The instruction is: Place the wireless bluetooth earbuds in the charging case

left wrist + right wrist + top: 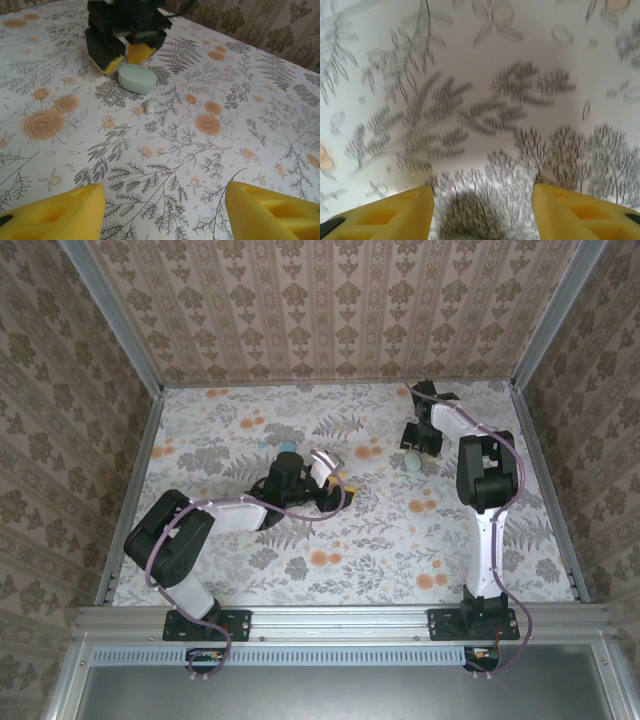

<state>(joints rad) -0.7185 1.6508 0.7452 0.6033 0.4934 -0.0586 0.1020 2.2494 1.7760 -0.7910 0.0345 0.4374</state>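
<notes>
One earbud [151,105] lies loose on the bench [270,130], just beside the mint case [137,80], which looks closed from here. The right fingers [385,215] hover close by that case, parted, with nothing between them. The left fingers [60,215] are spread and empty too, well short of the earbud. I'd guess that earbud is featherlight, hard, smooth and rounded, the sort that squirts out of a pinch. Best taken gently across its fat body, fingers brought low to the bench.
</notes>
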